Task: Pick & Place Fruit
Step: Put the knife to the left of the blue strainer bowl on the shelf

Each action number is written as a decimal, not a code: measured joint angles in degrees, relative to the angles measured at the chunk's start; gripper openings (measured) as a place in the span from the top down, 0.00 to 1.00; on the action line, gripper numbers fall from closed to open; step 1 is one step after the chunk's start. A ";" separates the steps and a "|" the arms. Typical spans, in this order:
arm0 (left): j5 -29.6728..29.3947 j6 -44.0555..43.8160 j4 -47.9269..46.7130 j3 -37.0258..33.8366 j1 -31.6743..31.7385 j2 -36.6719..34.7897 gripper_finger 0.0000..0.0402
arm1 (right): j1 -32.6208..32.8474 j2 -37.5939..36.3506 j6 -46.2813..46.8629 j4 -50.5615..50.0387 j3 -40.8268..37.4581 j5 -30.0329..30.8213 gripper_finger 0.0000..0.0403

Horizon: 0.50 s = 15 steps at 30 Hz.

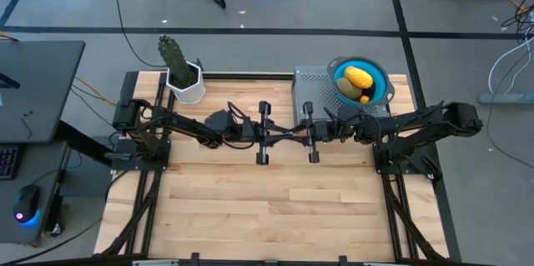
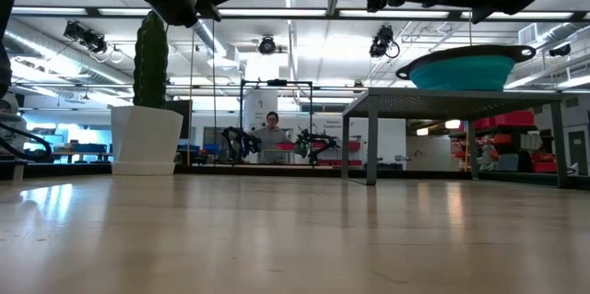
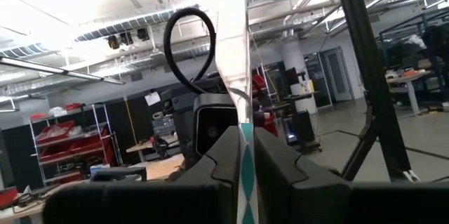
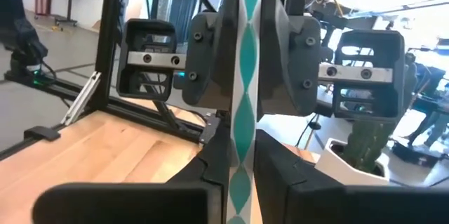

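Three fruit pieces, one yellow (image 1: 358, 77), one olive and one small orange, lie in the teal bowl (image 1: 381, 78) on a grey stand, judged light, smooth, best pinched across the middle; both grippers' fingers pinch one white-and-teal strip (image 4: 243, 76) mid-surface.

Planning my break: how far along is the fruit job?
Done: a yellow fruit, an olive fruit and a small orange fruit lie in the teal bowl on the grey stand. In hand: left gripper and right gripper both clamp a teal-patterned knife above mid-table. Left: no loose fruit shows on the table.
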 joint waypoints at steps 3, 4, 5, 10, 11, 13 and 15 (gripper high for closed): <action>0.02 0.13 -0.32 0.00 -0.02 0.00 0.90 | -0.01 0.00 -0.46 -0.22 0.00 -1.84 0.88; 0.06 0.13 -0.30 0.00 -0.02 0.00 0.90 | -0.01 0.00 -0.42 -0.20 0.00 -2.28 0.88; 0.07 0.11 -0.32 0.00 -0.02 0.00 0.91 | -0.01 0.00 -0.43 -0.22 0.00 -2.62 0.87; 0.11 0.13 -0.30 0.00 -0.02 0.00 0.92 | -0.01 0.00 -0.57 -0.09 0.00 -2.54 0.87; 0.06 0.13 -0.30 0.00 -0.02 0.00 0.92 | -0.01 0.00 -0.61 -0.06 0.00 -1.86 0.87; 0.09 0.13 -0.28 0.00 -0.02 -0.01 0.91 | 0.01 0.00 -0.62 -0.01 0.00 -0.17 0.87; 0.05 0.17 -0.28 0.00 0.00 -0.02 0.90 | 0.01 0.00 -0.61 -0.01 0.00 0.42 0.86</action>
